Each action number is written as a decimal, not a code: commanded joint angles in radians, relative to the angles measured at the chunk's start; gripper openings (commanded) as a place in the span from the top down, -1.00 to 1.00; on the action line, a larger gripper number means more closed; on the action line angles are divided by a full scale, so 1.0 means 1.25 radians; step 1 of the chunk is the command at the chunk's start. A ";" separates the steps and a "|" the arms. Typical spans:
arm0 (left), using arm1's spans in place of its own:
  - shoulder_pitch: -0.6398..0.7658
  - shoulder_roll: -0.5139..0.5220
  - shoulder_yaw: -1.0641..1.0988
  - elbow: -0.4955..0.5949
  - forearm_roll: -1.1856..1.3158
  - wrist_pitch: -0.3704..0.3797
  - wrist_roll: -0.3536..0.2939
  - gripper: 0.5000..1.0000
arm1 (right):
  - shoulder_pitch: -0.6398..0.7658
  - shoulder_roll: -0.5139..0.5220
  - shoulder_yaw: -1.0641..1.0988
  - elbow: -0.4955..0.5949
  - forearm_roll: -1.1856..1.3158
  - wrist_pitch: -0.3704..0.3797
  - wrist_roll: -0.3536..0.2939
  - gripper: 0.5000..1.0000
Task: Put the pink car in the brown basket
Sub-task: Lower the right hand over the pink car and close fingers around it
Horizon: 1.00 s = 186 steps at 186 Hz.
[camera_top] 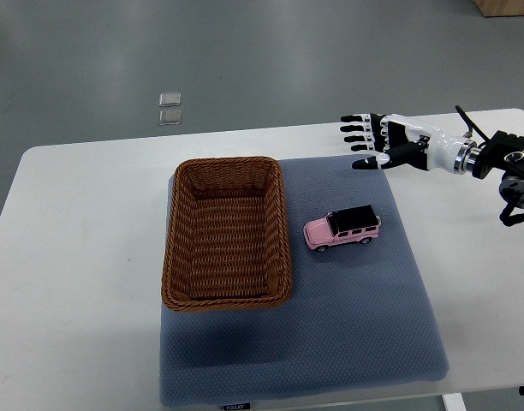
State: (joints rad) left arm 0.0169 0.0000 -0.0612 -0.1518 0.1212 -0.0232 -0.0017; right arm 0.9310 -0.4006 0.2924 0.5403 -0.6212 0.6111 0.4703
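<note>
I see pink car (343, 229) just right of brown basket (227, 232) (basket empty); right robot hand (386, 142) up-right of basket, fingers spread, holding nothing.

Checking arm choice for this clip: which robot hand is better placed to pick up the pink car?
Right. The right robot hand hangs open just beyond the pink car; no left arm shows.

the right arm (502, 163) runs off the picture's right edge, so only its wrist and forearm show. the blue mat (365, 325) ends just above the bottom edge, and a small label (235, 407) there is too small to read. the brown basket (227, 233) covers part of the mat beneath it. a wooden thing (507, 7) at the top right corner is mostly out of frame.
</note>
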 commanded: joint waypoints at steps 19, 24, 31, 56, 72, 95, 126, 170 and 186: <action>0.000 0.000 0.001 0.000 0.000 0.000 0.000 -1.00 | 0.001 -0.004 -0.004 0.019 -0.205 0.000 0.085 -0.65; 0.000 0.000 0.000 0.000 0.000 0.000 0.000 -1.00 | 0.001 -0.004 -0.003 0.023 -0.228 0.000 0.093 -0.65; 0.000 0.000 0.001 0.000 0.000 0.000 0.000 -1.00 | 0.001 -0.004 -0.004 0.034 -0.270 0.000 0.108 -0.64; 0.000 0.000 0.001 0.000 0.000 0.000 0.000 -1.00 | 0.011 -0.019 -0.011 0.089 -0.405 0.000 0.112 -0.64; 0.000 0.000 0.000 0.000 0.000 0.000 0.000 -1.00 | 0.017 -0.028 -0.012 0.120 -0.477 -0.024 0.112 -0.65; 0.000 0.000 0.000 0.000 0.000 0.000 0.000 -1.00 | 0.018 -0.028 -0.014 0.126 -0.545 -0.070 0.112 -0.64; 0.000 0.000 0.000 0.000 0.000 0.000 0.000 -1.00 | 0.014 -0.027 -0.041 0.126 -0.567 -0.132 0.112 -0.64; 0.000 0.000 0.000 0.000 0.000 0.000 0.000 -1.00 | 0.016 -0.029 -0.158 0.126 -0.567 -0.263 0.112 -0.62; 0.000 0.000 0.000 0.000 0.000 0.000 0.000 -1.00 | 0.015 -0.029 -0.163 0.126 -0.567 -0.279 0.112 -0.60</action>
State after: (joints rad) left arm 0.0169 0.0000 -0.0609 -0.1519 0.1212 -0.0228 -0.0014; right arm 0.9489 -0.4370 0.1062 0.6981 -1.3309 0.2922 0.6109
